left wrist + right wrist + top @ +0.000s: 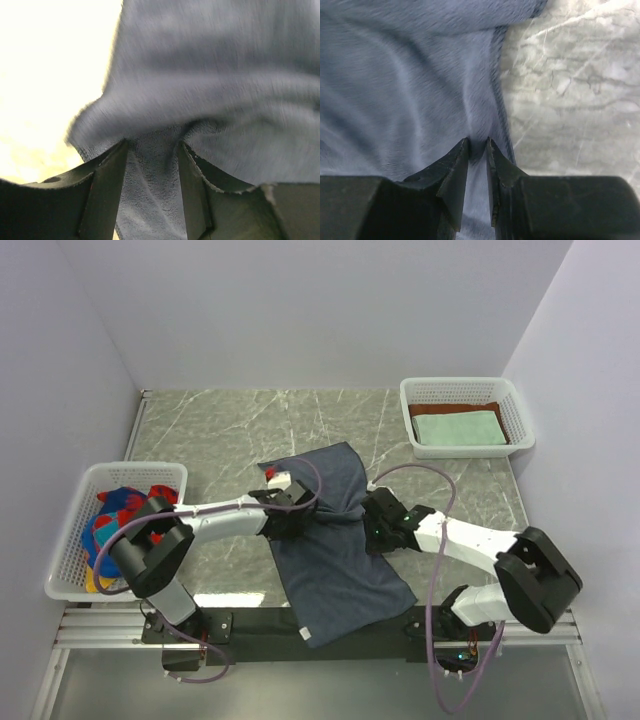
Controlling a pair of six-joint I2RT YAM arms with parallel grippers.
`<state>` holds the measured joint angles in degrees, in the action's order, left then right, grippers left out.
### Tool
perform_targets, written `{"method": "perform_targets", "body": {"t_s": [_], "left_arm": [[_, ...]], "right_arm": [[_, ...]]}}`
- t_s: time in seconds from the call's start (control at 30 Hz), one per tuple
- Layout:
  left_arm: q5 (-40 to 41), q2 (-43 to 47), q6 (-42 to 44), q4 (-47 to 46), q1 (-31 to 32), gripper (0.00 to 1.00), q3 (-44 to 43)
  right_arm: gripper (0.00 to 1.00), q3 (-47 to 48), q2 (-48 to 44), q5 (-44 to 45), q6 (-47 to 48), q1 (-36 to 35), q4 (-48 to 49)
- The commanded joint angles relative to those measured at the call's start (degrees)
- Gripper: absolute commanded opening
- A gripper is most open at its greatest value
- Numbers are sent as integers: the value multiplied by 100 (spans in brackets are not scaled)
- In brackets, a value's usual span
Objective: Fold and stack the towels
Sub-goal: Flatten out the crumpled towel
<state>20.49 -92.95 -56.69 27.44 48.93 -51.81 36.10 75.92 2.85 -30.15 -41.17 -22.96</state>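
A large dark slate-blue towel (340, 565) lies spread on the marble table, reaching from mid-table to the near edge. My left gripper (285, 515) is at its left edge and my right gripper (372, 522) at its right edge, both about halfway along it. In the left wrist view the left gripper (152, 144) is part open over the loosely creased towel (220, 75), not gripping it. In the right wrist view the right gripper (477, 140) pinches the towel (395, 90) just inside its hemmed edge, the jaws nearly together.
A white mesh basket (70, 540) at the left holds bright red, blue and yellow patterned towels (120, 515). Another white basket (520, 420) at the back right holds a folded mint-green towel (458, 427) on a rust-brown one (505, 412). Grey walls enclose the table.
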Motion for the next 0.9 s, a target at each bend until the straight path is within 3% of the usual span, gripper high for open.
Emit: {"method": "perform_targets", "body": {"t_s": [0.0,0.23,0.53,0.7,0.87], "left_arm": [[297,-364,394,95,-366,52,-101],[578,-1215,1141,42,-1112,55,-1021],[720,-2096,2451,-186,-1465,73,-2666],[352,-1412,2338,-90,-1439,84,-2616],[43,73,1453,322,-1228,91,-1711]], "right_arm": [[28,284,291,-22,18,188,318],[28,538,941,-39,-70,697,371],[28,1048,1259,-13,-254,1111,547],[35,1075,530,197,158,988,214],[45,821,-120,479,256,664,-480]]}}
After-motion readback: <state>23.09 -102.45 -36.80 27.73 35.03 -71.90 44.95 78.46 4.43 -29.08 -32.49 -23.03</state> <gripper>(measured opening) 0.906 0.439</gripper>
